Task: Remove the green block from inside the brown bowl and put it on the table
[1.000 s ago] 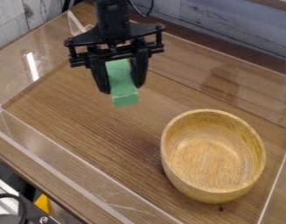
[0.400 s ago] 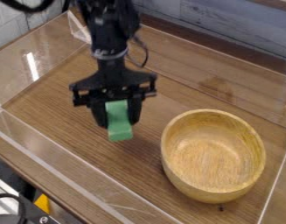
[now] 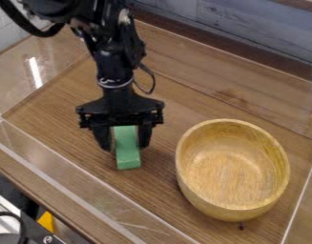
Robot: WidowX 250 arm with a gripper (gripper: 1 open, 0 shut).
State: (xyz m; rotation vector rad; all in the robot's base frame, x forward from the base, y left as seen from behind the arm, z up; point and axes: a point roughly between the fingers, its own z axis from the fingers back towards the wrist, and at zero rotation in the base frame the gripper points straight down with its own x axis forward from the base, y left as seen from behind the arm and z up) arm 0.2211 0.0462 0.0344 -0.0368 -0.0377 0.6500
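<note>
1. Green block point(image 3: 128, 148) on end, long axis nearly upright with a slight tilt, bottom end down at the table point(image 3: 69, 129).
2. Sits between the fingers of the gripper point(image 3: 121, 126); can't tell if squeezed or just let go.
3. Just left of the brown bowl point(image 3: 234, 168), not touching.
4. Clear acrylic wall point(image 3: 69, 195) along the near edge.

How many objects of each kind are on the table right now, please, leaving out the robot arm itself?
Green block: 1, between the fingers of the gripper, down at the table, left of the bowl.
Brown bowl: 1, with nothing in it.
Total: 2
</note>
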